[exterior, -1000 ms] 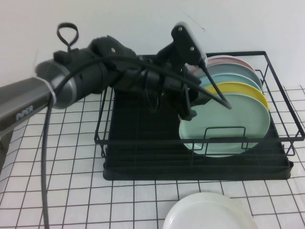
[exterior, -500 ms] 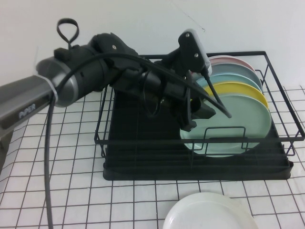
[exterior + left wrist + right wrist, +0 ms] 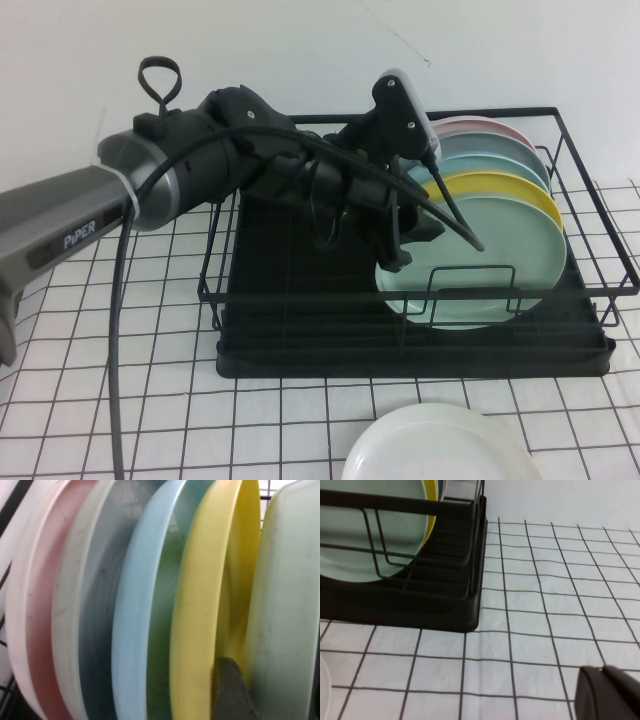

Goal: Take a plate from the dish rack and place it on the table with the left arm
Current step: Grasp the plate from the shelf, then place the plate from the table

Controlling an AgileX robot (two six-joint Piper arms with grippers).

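Note:
The pale mint-green plate [image 3: 490, 270] stands upright at the front of the row in the black wire dish rack [image 3: 300, 340]. My left gripper [image 3: 415, 245] is at its left rim, open, with the jaws astride the rim. In the left wrist view one dark finger [image 3: 230, 690] sits between the yellow plate [image 3: 200, 630] and the mint plate [image 3: 290, 605]. The plate rests in its slot. My right gripper [image 3: 607, 692] is low over the grid-cloth table [image 3: 545, 605] to the right of the rack, its fingers together and empty.
Behind the mint plate stand a yellow plate [image 3: 500, 185], a bluer teal plate [image 3: 490, 160], a grey one and a pink one [image 3: 480, 127]. A white plate [image 3: 440, 450] lies on the table [image 3: 150, 400] in front of the rack. The rack's front wire loop [image 3: 470, 290] crosses the mint plate.
The left arm has moved a little right and down, bringing the gripper onto the mint plate's left rim. The plates have not moved.

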